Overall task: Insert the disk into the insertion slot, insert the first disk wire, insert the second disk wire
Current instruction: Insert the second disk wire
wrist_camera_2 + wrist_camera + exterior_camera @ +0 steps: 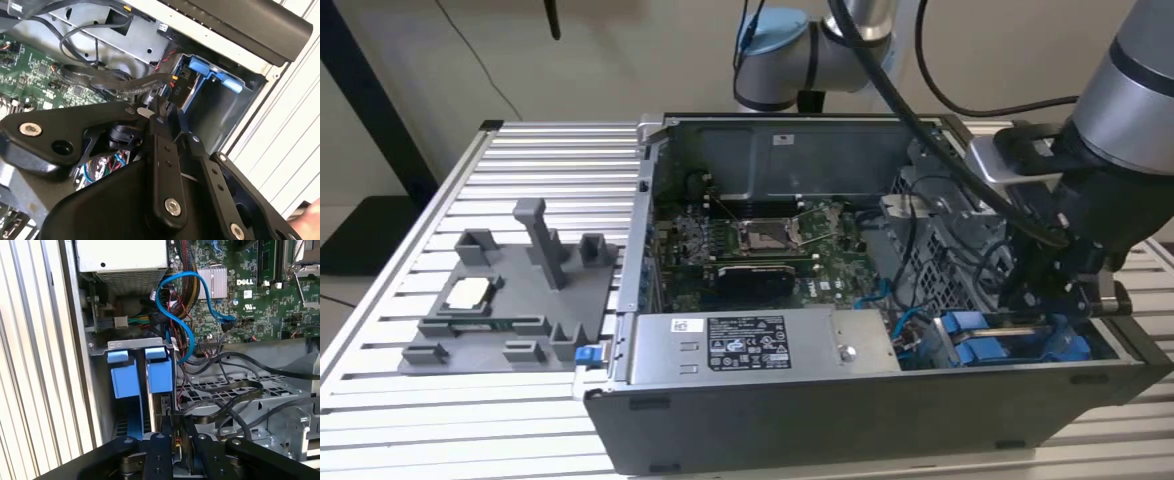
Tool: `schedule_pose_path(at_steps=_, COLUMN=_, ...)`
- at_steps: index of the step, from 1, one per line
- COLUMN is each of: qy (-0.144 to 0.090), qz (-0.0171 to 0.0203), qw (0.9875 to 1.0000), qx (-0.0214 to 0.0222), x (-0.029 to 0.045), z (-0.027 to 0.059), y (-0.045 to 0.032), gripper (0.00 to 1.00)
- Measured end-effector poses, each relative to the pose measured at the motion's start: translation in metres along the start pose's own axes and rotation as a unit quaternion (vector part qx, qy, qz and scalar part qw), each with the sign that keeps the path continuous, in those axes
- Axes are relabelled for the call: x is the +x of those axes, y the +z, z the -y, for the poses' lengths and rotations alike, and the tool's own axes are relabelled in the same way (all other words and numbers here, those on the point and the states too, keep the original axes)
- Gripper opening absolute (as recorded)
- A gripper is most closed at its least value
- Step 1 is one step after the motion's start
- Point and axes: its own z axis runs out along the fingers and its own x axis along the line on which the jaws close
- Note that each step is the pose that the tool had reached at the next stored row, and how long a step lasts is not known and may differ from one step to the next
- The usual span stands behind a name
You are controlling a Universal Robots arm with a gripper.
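Pale beige wall [627, 50] behind; ribbed silver aluminium surface [520, 160] below; black upright post [374, 100] at the exterior view's left.

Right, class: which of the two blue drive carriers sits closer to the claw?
The blue carrier beside the black cables; the claw is at its edge. The other carrier hugs the case wall.
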Motion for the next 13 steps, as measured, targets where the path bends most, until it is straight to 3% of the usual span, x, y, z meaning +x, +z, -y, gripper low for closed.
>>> schedule_pose_path(at_steps=8, qy=0.0, qz=0.0003, qw=1.0, qx=0.0, x=-0.0001, z=0.0003, y=-0.0017, gripper=0.24)
schedule_pose_path(at_steps=13, qy=0.0, qz=0.0003, qw=1.0, qx=0.0, x=0.0, z=0.0003, y=-0.0017, gripper=0.32)
